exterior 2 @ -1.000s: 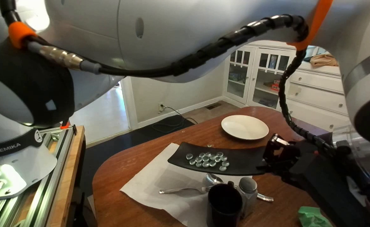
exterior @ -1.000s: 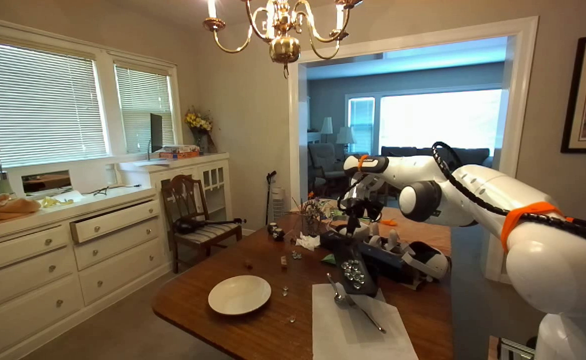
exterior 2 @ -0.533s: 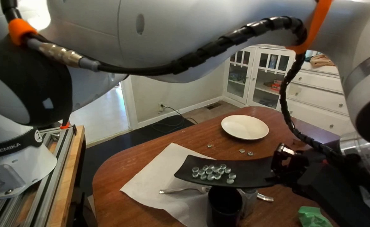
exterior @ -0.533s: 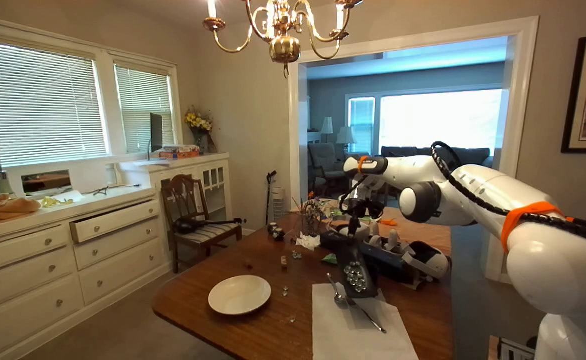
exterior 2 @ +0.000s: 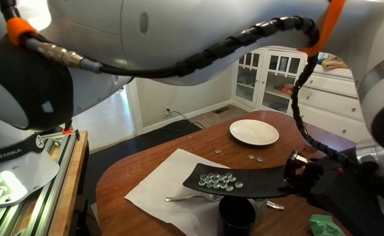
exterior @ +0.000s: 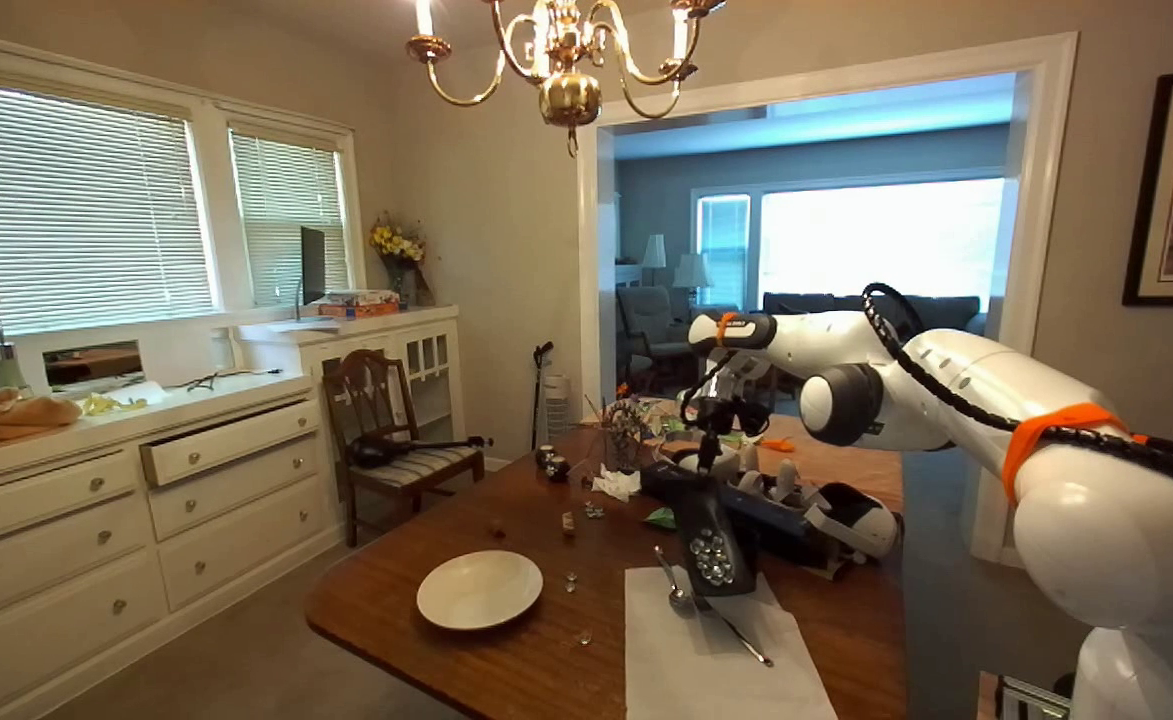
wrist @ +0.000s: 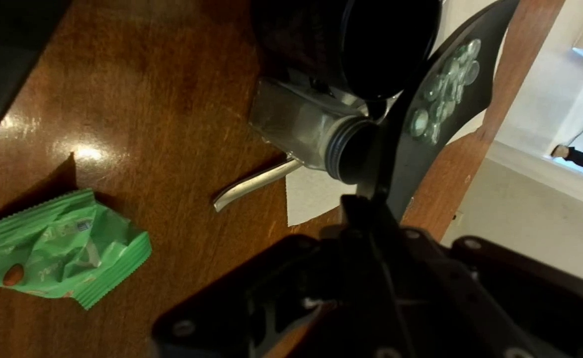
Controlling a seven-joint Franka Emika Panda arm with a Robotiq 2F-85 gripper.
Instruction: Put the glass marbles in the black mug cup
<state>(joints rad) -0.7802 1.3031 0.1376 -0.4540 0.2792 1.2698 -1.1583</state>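
Note:
Several clear glass marbles (exterior 2: pixel 216 181) lie clustered towards the far end of a curved black tray (exterior 2: pixel 265 180). My gripper (wrist: pixel 371 206) is shut on the tray's near end and holds it above the table. The black mug cup (exterior 2: pixel 237 214) stands below the tray's near long edge, its dark inside facing up. In the wrist view the tray (wrist: pixel 418 169) overlaps the rim of the mug (wrist: pixel 395 44); whether they touch I cannot tell. An exterior view shows the marbles (exterior: pixel 712 556) on the sloping tray, with the mug hidden there. A few loose marbles (exterior 2: pixel 251 157) sit on the tabletop.
A glass jar (wrist: pixel 301 124) with a dark cap stands against the mug. Beneath lie white paper (exterior 2: pixel 165 183), a fork (exterior 2: pixel 195 198) and a spoon (exterior: pixel 679 598). A white plate (exterior 2: pixel 254 132) and a green packet (wrist: pixel 67 248) are on the table, with a headset (exterior: pixel 856 520) beyond.
The tray has come lower and over towards the mug, moving slightly right in an exterior view. Its marbles have shifted a little. Over the last half second the mug has nudged slightly right.

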